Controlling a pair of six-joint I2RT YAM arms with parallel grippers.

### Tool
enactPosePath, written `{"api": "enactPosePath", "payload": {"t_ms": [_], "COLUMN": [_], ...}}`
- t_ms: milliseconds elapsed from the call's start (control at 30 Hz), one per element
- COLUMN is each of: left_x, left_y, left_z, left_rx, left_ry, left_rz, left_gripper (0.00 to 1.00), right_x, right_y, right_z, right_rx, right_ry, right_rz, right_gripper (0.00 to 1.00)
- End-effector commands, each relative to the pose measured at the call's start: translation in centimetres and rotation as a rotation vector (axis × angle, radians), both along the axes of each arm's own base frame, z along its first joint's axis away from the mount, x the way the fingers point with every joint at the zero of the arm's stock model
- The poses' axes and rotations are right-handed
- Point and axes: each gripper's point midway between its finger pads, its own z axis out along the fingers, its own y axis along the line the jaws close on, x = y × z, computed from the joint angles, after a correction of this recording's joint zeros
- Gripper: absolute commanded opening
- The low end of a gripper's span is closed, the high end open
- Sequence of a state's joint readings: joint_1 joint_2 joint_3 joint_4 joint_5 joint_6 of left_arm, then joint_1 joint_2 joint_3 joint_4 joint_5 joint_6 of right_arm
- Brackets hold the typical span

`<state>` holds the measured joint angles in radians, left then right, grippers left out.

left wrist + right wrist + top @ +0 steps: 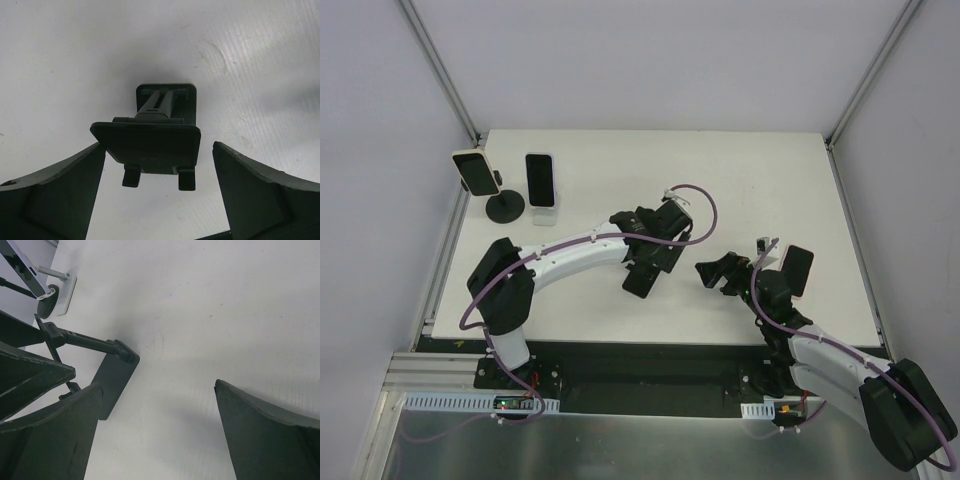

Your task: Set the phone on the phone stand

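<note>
Left wrist view, fingers (55,192) spread wide; phone stand (150,145) between them

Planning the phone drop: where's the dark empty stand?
Top view, near centre: the dark stand sits between the left gripper's open fingers, left of the right gripper.

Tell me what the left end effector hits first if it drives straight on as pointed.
Probably the dark phone stand, centred between its open fingers; how far off is unclear.
</note>
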<state>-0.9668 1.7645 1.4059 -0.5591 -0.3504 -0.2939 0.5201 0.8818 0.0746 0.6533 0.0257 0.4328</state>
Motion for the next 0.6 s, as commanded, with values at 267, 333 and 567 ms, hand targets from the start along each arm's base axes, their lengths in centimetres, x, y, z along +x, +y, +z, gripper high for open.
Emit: {"api": "enactPosePath", "payload": {"t_ms": [267, 333, 567], "left_x": [1.2, 1.4, 1.9], "left_y": [-0.2, 0.0, 0.2], "left_z": [1.0, 1.0, 0.7], "left_rx": [-0.035, -0.027, -0.038], "left_ry": [0.001, -0.005, 0.018], "left_rz": [0.009, 0.015, 0.013], "left_gripper": [0.74, 0.72, 0.56], "right_x": [0.3, 0.3, 0.2], "right_y": [0.2, 0.2, 0.2], "right_z": [1.0, 0.9, 1.0], "right_rx": [0.010, 0.010, 0.010], "right_ry": [-0.037, -0.037, -0.040], "right_rz": [0.013, 0.012, 0.014], "right_gripper": [0.96, 0.96, 0.96]}}
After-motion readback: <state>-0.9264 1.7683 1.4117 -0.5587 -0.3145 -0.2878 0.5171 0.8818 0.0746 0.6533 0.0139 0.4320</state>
